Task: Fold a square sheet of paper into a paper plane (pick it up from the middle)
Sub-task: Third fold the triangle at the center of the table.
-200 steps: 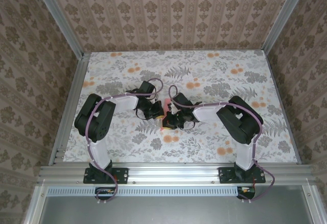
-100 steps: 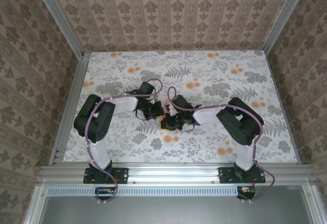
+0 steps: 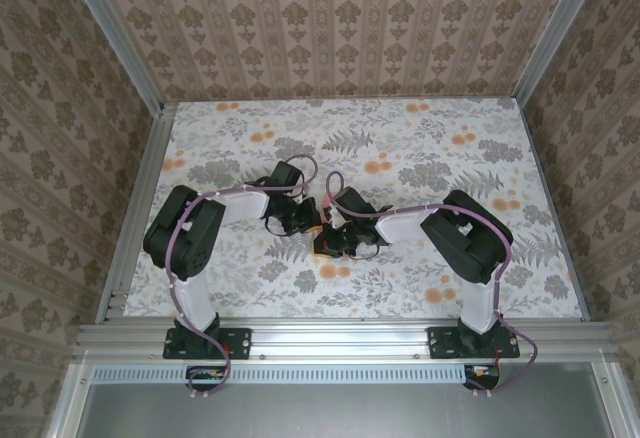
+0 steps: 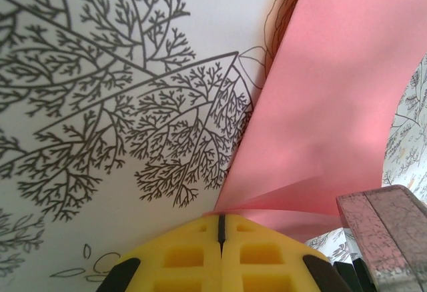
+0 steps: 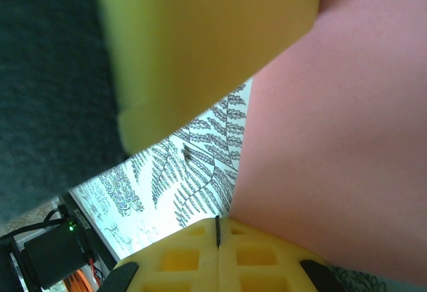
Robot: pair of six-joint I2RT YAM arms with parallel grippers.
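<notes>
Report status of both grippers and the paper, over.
Left gripper shut on pink paper. Right gripper shut on it too. Paper bent between them. Grippers crowd each other.

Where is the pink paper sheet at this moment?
The square sheet of paper is near the middle of the table, pinched by the shut left gripper, with the shut right gripper apparently gripping it too.

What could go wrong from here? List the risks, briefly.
1. The left fingers and right fingers both pinch the square sheet of paper close together; pulling apart could tear it.
2. The sheet bows and creases near the left fingers, so a stray crease may spoil the fold.
3. The fingers crowd each other and could collide.
</notes>
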